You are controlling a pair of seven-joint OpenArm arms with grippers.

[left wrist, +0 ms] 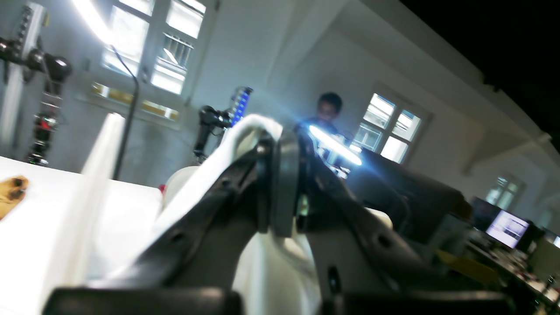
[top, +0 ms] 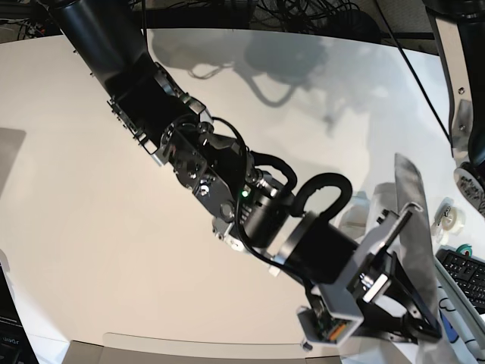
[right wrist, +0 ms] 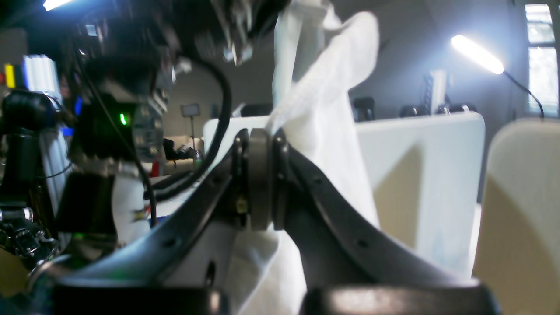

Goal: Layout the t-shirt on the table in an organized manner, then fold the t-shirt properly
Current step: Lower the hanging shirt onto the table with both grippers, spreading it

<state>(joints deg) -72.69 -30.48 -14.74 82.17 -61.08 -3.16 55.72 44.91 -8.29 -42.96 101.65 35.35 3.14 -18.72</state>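
In the right wrist view our right gripper (right wrist: 261, 131) sat at the centre of the frame with its jaws pressed together on a fold of white cloth, which we took for the t-shirt (right wrist: 323, 87). The fabric rose out of the jaw tips toward the top of the frame and also hung down behind the fingers at lower centre. In the left wrist view our left gripper (left wrist: 280, 144) was likewise closed, with white fabric (left wrist: 205, 183) draped over its left finger and trailing to the lower left.

In the base view the arm crossed from upper left to lower right, and a strip of pale cloth (top: 415, 227) stood at the right edge beside the gripper there. The table (top: 91, 227) lay bare through the middle and left of that frame, so the shirt was up in the air and bunched, not resting flat. None of the printed lettering showed in any view, and we could not tell which part of the shirt each gripper had.

We judged the cloth light, soft and limp. It sagged and creased wherever it was unsupported and kept no shape of its own. It would follow the grippers easily but would twist and cling to itself, and a thin pinch could slip out. We thought the best holds were on the stronger edges, the two shoulders or the two hem corners, taken well apart so the body hung open before being lowered onto the table.
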